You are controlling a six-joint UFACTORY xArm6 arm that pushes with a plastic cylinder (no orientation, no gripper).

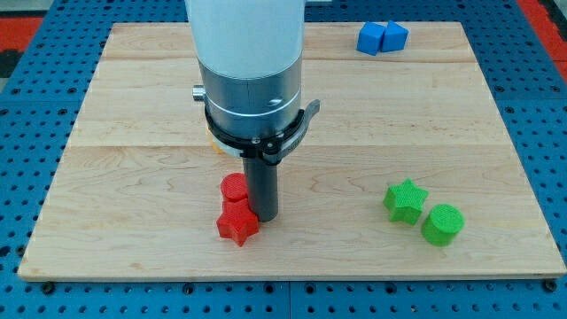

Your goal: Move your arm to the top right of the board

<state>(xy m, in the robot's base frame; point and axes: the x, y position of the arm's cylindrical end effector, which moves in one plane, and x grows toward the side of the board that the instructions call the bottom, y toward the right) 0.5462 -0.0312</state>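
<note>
My tip (265, 216) rests on the wooden board (354, 133) a little left of the view's middle and low. It touches or nearly touches the right side of a red cylinder (234, 188) and a red star (237, 225), which sit together just to its left. The rod rises into the wide white and grey arm body (252, 71), which hides part of the board behind it.
Two blue blocks (382, 38) sit together at the view's top right. A green star (406, 200) and a green cylinder (442, 224) lie at the lower right. A yellow and orange sliver (213, 142) peeks out behind the arm's left side.
</note>
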